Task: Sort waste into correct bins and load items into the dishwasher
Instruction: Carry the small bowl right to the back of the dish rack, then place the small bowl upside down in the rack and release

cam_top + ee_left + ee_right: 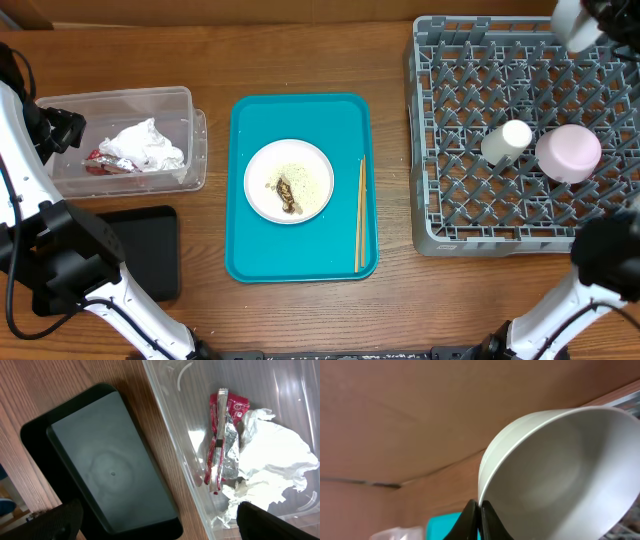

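Pinching the rim of the light grey bowl [560, 475] with the right gripper [479, 510], jaws clamped together on the thin wall, with the hollow of the bowl turned toward the wrist camera. Holds that bowl up over the far right corner of the dish rack [440, 230]; cannot tell whether it touches the pegs there.

Hangs the left gripper [165, 522] over the left end of the clear tub [170, 460], jaws spread wide apart and gripping nothing. Looks down from that wrist on the tub's long wall and on the black tray [100, 460] lying flat on the wooden table [200, 50] just beside it.

Finds the crumpled white napkins [275, 460] inside the tub, bunched against a red wrapper [222, 435] with a silver lining.

Finds the pale plate [289, 180] in the middle of the teal tray [250, 250], between tub and rack, carrying scattered rice grains [305, 172] and a few brown scraps [288, 195]. Finds the chopsticks [360, 215] side by side on the same teal tray, just right of the plate and apart from it.

Finds the small white cup [507, 141] upside down among the rack's pegs, and the pink bowl [568, 152] upside down just beside it on the right.
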Action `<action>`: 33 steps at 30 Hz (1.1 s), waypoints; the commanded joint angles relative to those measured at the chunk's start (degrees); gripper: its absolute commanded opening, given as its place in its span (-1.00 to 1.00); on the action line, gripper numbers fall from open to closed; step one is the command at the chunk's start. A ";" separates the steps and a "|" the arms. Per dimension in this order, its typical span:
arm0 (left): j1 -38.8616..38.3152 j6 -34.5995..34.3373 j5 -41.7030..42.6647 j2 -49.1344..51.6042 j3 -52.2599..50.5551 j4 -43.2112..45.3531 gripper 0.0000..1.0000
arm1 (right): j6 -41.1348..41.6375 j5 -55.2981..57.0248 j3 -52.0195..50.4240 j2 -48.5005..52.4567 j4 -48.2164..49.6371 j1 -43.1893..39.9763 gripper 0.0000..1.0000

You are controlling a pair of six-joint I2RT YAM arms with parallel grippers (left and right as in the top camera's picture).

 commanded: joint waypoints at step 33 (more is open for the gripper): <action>-0.24 -0.59 0.02 -2.25 0.07 0.11 1.00 | 0.79 -2.49 0.96 17.55 -6.43 -5.60 -0.83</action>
